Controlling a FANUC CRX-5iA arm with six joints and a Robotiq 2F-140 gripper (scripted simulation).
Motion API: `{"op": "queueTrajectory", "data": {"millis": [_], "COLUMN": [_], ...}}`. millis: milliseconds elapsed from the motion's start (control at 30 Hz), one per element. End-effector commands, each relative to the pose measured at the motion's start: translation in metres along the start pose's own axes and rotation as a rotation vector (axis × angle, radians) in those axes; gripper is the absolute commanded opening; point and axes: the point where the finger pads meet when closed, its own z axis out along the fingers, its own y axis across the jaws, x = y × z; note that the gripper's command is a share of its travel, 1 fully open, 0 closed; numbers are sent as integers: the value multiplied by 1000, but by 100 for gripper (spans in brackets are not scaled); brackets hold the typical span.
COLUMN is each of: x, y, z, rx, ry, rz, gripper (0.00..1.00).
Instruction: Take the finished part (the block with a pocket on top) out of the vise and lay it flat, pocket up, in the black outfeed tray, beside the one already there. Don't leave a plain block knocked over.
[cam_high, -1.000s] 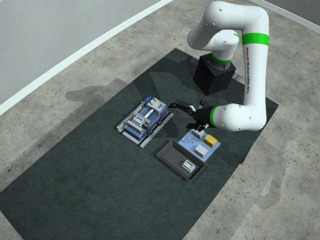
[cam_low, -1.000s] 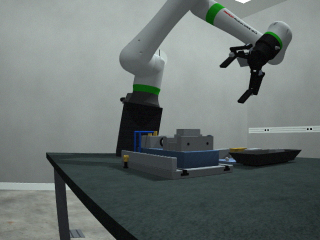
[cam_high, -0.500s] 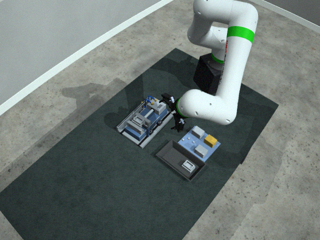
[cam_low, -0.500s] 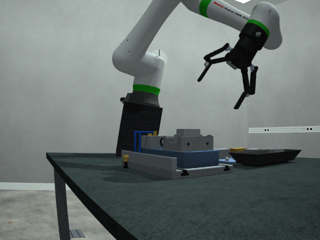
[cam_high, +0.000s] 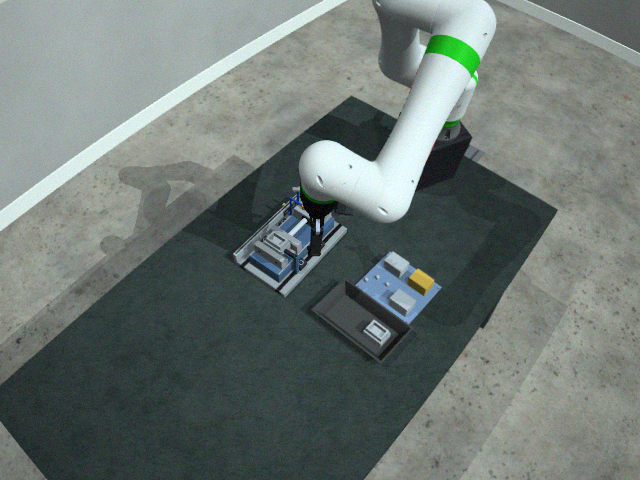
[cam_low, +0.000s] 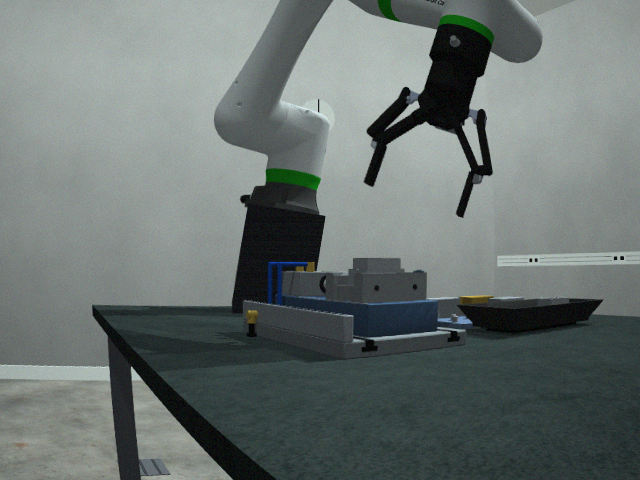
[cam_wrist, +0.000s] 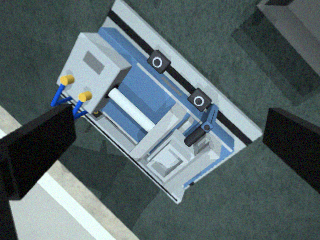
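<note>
Two fingers spread wide and empty, the gripper hangs high above the vise, where the pocketed part sits clamped. Danger: a skewed descent clips the vise jaw or handle, missing the part.

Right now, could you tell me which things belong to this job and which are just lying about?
Job: grey pocketed block in the blue vise; black outfeed tray holding a second pocketed block; open black tool.
Lying about: two plain grey blocks; yellow block.
</note>
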Motion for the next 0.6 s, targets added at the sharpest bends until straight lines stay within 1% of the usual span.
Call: {"op": "queueTrajectory", "data": {"millis": [0, 400, 467, 567], "x": [-19, -79, -79, -94], "y": [-5, -23, -23, -29], "z": [5, 11, 11, 11], "rx": [-74, -260, -260, -303], "ry": [38, 140, 140, 162], "rz": [147, 551, 551, 644], "gripper": [100, 100, 100, 100]}}
